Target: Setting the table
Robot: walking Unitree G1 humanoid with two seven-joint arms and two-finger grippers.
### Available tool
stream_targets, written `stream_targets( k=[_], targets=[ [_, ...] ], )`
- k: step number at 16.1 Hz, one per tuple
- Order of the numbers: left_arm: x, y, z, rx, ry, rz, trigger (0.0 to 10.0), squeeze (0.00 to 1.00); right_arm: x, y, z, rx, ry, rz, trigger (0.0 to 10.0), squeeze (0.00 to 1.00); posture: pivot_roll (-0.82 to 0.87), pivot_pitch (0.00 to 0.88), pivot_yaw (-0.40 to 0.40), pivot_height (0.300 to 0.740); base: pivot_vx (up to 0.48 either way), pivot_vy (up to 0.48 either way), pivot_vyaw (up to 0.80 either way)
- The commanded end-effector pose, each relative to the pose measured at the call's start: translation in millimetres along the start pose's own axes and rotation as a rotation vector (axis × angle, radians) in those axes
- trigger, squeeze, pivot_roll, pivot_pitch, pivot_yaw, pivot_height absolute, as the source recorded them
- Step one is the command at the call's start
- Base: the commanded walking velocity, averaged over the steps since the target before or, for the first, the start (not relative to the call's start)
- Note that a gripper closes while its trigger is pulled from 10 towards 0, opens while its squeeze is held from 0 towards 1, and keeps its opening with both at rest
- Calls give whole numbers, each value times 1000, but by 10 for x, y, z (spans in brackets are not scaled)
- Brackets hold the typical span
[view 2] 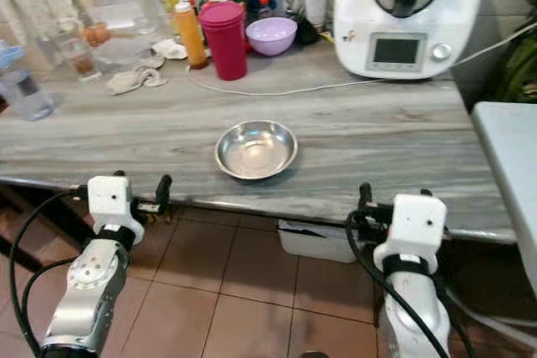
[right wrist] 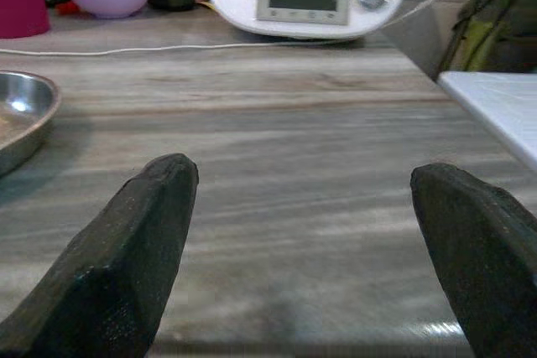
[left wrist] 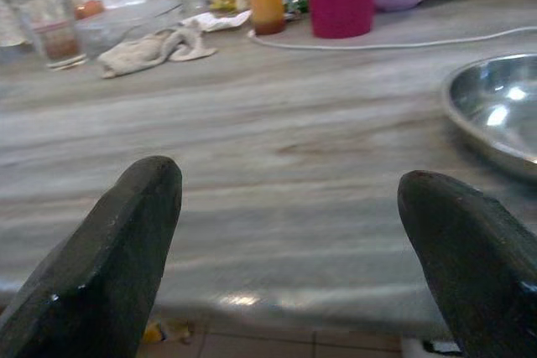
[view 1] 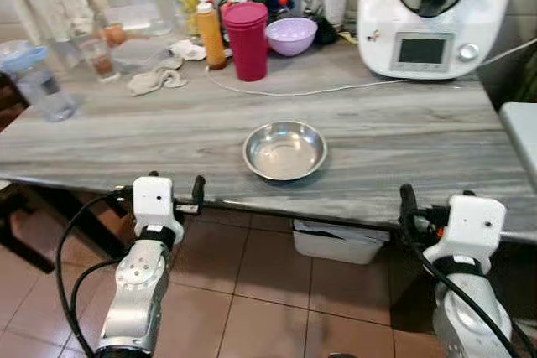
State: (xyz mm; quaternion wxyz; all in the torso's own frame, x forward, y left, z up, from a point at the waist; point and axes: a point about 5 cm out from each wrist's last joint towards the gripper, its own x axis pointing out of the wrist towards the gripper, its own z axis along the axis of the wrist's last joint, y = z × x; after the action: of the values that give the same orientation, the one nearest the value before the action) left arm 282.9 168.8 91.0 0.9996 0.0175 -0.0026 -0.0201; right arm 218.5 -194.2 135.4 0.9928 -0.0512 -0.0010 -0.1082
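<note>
A shiny steel bowl (view 1: 285,150) stands empty near the front edge of the grey wood-grain table (view 1: 151,136). My left gripper (view 1: 159,189) is held just above and in front of that edge, left of the bowl. Its fingers are open with nothing between them, and the left wrist view has the bowl (left wrist: 495,106) off to one side. Further right my right gripper (view 1: 449,200) hangs at the table edge, open and empty, looking across bare tabletop (right wrist: 302,123) with the bowl's rim (right wrist: 21,119) at the side.
At the back stand a magenta cup stack (view 1: 247,39), a purple bowl (view 1: 291,35), an orange bottle (view 1: 210,35), a crumpled cloth (view 1: 155,81) and a white kitchen machine (view 1: 432,14). Its cable (view 1: 336,90) crosses the table. A white bin (view 1: 336,241) sits underneath.
</note>
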Motion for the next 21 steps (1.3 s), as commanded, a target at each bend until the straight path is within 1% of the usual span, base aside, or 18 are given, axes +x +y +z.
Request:
stream_targets(
  k=[1, 2, 3, 4, 5, 6, 7, 10, 11, 12, 13, 15, 16, 17, 18, 19, 20, 21],
  targets=[
    [-33, 9, -17, 3, 10, -16, 10000, 0, -60, -23, 34, 18, -12, -2, 10000, 0, -415, 80, 91, 740, 0, 0, 0],
    [-90, 37, -46, 10, 19, -25, 10000, 0, -114, -42, 26, 17, -5, -8, 10000, 0, -419, 92, 83, 740, 0, 0, 0],
    [-163, 102, -108, 29, 37, -19, 10000, 0, -166, -60, 0, 15, 9, -25, 10000, 0, -417, 93, 79, 740, 0, 0, 0],
    [-252, 180, -161, 37, 54, 14, 10000, 0, -200, -57, -25, 6, 13, -11, 10000, 0, -400, 90, 70, 740, 0, 0, 0],
    [-287, 206, -169, 41, 56, 32, 10000, 0, -194, -46, -37, 1, 16, 6, 10000, 0, -395, 92, 66, 740, 0, 0, 0],
    [-376, 258, -241, 50, 72, 65, 10000, 0, -143, -25, -30, -9, 4, 32, 10000, 0, -389, 89, 59, 740, 0, 0, 0],
    [-400, 255, -275, 56, 80, 74, 10000, 0, -89, -27, -1, -8, -9, 39, 10000, 0, -384, 88, 57, 740, 0, 0, 0],
    [-371, 225, -236, 70, 58, 64, 10000, 0, 3, -29, 44, -11, -33, 56, 10000, 0, -369, 84, 51, 740, 0, 0, 0],
    [-354, 239, -175, 97, 26, 68, 10000, 0, 107, 23, 98, 2, -61, 95, 10000, 0, -355, 83, 49, 740, 0, 0, 0],
    [-342, 255, -164, 103, 17, 74, 10000, 0, 165, 89, 111, 7, -72, 124, 10000, 0, -336, 75, 43, 740, 0, 0, 0],
    [-338, 298, -162, 102, 16, 86, 10000, 0, 203, 185, 134, 32, -82, 157, 10000, 0, -310, 61, 30, 740, 0, 0, 0],
    [-334, 306, -90, 112, -14, 101, 10000, 0, 277, 338, 199, 72, -103, 253, 10000, 0, -273, 48, 14, 740, 0, 0, 0],
    [-361, 375, -91, 132, -21, 138, 10000, 0, 323, 439, 171, 83, -95, 310, 10000, 0, -244, 47, 5, 740, 0, 0, 0],
    [-383, 428, -103, 143, -17, 165, 10000, 0, 335, 482, 158, 80, -94, 327, 10000, 0, -233, 43, 2, 740, 0, 0, 0],
    [-399, 496, -56, 134, -23, 216, 10000, 0, 352, 515, 211, 103, -101, 354, 10000, 0, -213, 57, 2, 740, 0, 0, 0],
    [-424, 470, -7, 146, -44, 199, 10000, 0, 358, 509, 235, 103, -109, 382, 10000, 0, -207, 65, -10, 740, 0, 0, 0],
    [-456, 474, -52, 166, -34, 186, 10000, 0, 355, 508, 184, 104, -95, 384, 10000, 0, -192, 67, -15, 740, 0, 0, 0],
    [-572, 572, -91, 172, -15, 247, 10000, 0, 299, 483, 101, 112, -69, 383, 10000, 0, -155, 61, -30, 740, 0, 0, 0]
  ],
)
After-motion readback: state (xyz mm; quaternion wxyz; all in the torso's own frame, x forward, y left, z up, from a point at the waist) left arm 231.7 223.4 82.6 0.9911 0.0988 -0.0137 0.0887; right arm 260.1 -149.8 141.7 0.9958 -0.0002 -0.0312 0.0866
